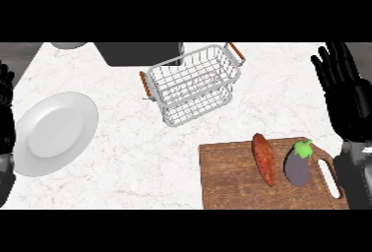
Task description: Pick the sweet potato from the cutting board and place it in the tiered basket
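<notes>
A long orange-red sweet potato [263, 158] lies on the wooden cutting board [232, 182] at the lower right, beside a purple eggplant [298, 165] with a green stem. The white wire tiered basket [193, 83] with brown handles stands at the upper middle of the counter, tilted in view, nothing in it. My right hand [350, 98] is at the right edge, open with fingers straight up, above and to the right of the board. Only a dark sliver of my left hand [6, 106] shows at the left edge.
A white plate [52, 133] lies on the left of the marble counter. A dark grey box [139, 52] sits at the back behind the basket, and a grey round object [69, 45] shows at the back left.
</notes>
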### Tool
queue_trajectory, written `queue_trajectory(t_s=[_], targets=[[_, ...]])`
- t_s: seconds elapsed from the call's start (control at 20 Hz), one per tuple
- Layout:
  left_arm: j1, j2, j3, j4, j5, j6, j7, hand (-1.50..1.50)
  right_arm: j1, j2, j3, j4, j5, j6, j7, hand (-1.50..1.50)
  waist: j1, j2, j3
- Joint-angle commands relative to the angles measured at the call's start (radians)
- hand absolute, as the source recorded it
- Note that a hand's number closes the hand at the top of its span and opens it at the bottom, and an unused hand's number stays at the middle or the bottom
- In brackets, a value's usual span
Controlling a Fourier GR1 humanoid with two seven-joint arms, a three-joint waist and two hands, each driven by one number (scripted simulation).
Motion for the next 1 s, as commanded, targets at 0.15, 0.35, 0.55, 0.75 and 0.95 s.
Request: queue_trajectory(t_s=[0.15, 0.35, 0.55, 0.75, 0.95], targets=[[0.012, -0.143, -0.151, -0.041, 0.001, -0.029, 0.028, 0.0, -0.033, 0.023, -0.12, 0.131, -0.364, 0.332, -0.111, 1.5, 0.002, 0.029, -0.005], [-0.011, -0.215, -0.221, -0.023, 0.042, -0.071, 0.085, 0.0, 0.011, -0.08, -0.138, 0.302, -0.27, 0.35, -0.07, 1.5, -0.001, 0.048, -0.01], [0.001, -0.235, -0.254, -0.024, 0.027, -0.068, 0.088, 0.0, 0.043, 0.114, -0.096, 0.359, -0.71, 0.647, 0.071, -1.5, 0.011, 0.039, -0.002], [-0.018, -0.247, -0.246, 0.008, 0.009, -0.042, 0.096, 0.0, 0.078, -0.064, -0.188, 0.422, -0.882, 1.013, 0.094, -1.5, -0.016, 0.029, -0.006], [0.029, -0.265, -0.296, -0.052, -0.021, -0.027, 0.107, 0.0, 0.04, -0.283, -0.254, 0.536, -0.852, 1.226, 0.129, -1.5, 0.018, 0.025, -0.007]])
